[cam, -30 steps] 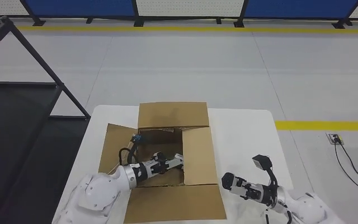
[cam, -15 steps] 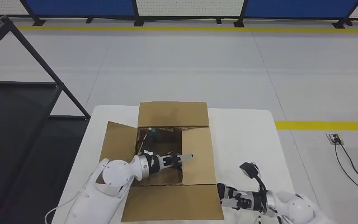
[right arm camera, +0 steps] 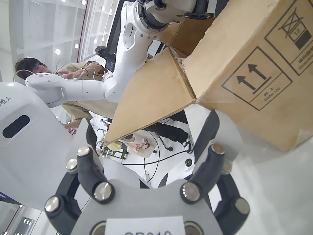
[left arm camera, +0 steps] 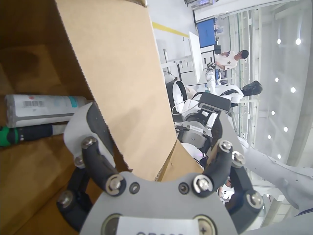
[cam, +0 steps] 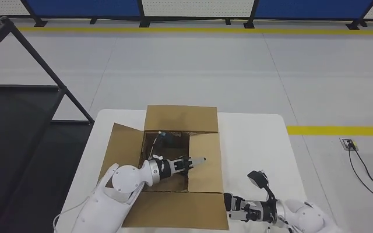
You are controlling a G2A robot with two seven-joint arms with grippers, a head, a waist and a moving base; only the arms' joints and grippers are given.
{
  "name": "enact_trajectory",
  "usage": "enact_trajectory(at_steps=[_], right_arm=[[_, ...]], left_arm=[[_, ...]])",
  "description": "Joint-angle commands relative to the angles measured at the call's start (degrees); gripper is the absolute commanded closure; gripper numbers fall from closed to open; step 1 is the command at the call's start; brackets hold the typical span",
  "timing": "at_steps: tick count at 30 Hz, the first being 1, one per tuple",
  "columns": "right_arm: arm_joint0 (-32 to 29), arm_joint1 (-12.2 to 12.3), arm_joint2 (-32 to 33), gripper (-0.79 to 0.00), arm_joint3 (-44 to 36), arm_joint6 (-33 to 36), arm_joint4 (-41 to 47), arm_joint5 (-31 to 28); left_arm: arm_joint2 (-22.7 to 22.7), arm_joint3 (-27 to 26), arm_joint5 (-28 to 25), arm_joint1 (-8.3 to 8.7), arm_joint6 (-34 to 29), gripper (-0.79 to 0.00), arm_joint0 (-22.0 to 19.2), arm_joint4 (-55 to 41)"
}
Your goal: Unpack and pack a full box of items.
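My left gripper [left arm camera: 155, 113] sits in the box [cam: 180, 119]. Its fingers are wide apart, one on each side of the right flap, not pinching it. My right gripper [right arm camera: 150, 123] is low on the table [cam: 250, 140] by the box's near right corner, open too, holding nothing. A white tube [left arm camera: 36, 113] and a green-handled tool [left arm camera: 24, 134] lie on the box floor. The tube looks light, round and slippery, so I'd grab its middle.
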Motion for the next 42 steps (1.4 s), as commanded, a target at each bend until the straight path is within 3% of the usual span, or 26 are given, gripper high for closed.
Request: enact_trajectory(at_steps=[1,10,20,29,42], right_arm=[[-0.3,0.1,0.6,-0.785,-0.2,-0.4,0.2,-0.3],[-1.7,0.5,2.7,-0.785,-2.2,-1.1,0.0,-1.1],[-4.4,1.0,6.5,-0.785,-4.5,-7.9,0.5,-7.8],[-10.7,2.1,13.2,-0.785,-12.0,-8.8,4.9,-8.8],[-16.5,2.6,19.3,-0.785,-18.7,-8.8,5.9,-8.8]], left_arm=[[-0.4,-0.3,-0.3,0.07,0.1,-0.785,0.2,0.0],[-3.8,-4.6,-1.5,0.75,1.4,-0.785,2.8,-1.0],[-3.5,-9.6,-1.6,0.65,3.8,-0.785,3.2,-0.2],[-0.3,-10.3,-0.1,-0.23,4.7,-0.785,-0.7,0.6],[9.7,-4.2,2.2,-3.55,5.7,-0.785,-10.7,-0.4]])
